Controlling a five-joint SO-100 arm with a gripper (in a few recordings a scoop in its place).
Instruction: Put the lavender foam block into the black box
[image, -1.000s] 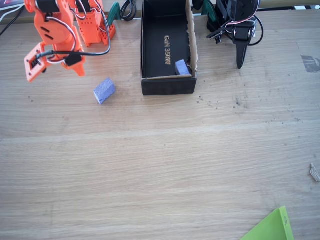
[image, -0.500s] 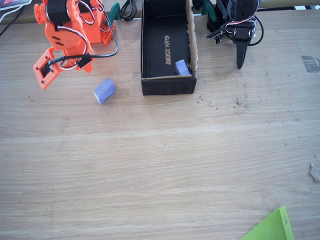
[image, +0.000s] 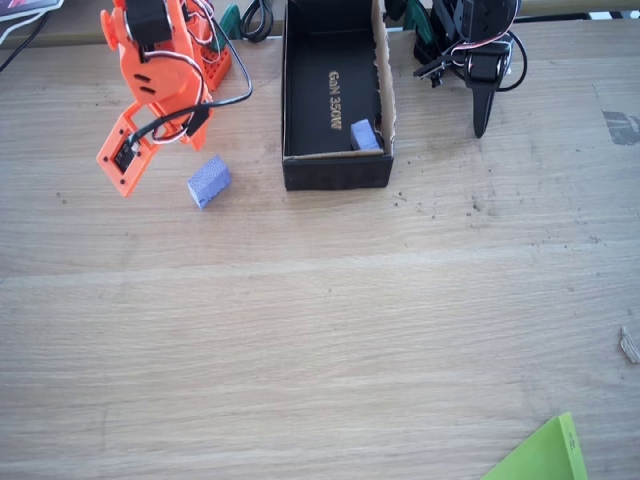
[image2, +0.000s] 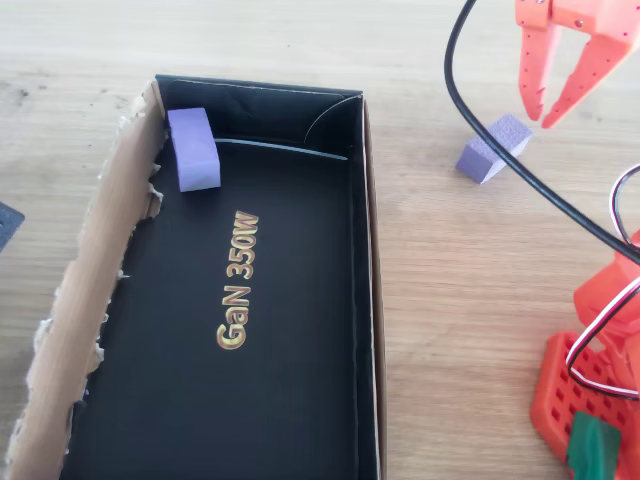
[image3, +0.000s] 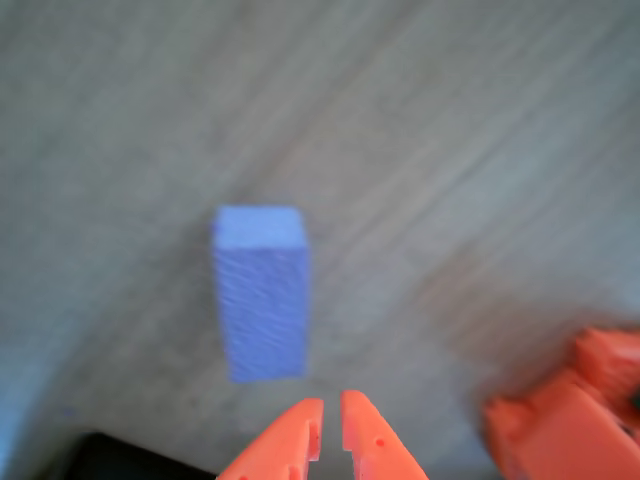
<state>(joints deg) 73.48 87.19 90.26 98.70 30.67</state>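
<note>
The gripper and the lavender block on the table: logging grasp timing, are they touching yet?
Apart. In the wrist view bare wood shows between the gripper tips and the lavender foam block; the overhead view shows a gap too.

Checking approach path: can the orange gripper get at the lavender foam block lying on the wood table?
Probably yes. The lavender foam block lies alone on the wooden table, outside the black cardboard box; the orange gripper hovers nearby with nothing between.

Pale wooden table (image: 320, 330) carries the black box (image: 337, 172) at its far edge, and the lavender foam block (image: 208, 181) lies on bare wood just left of the box. A green sheet (image: 540, 455) sits at the near right corner, with a small scrap (image: 630, 344) at the right edge.
</note>
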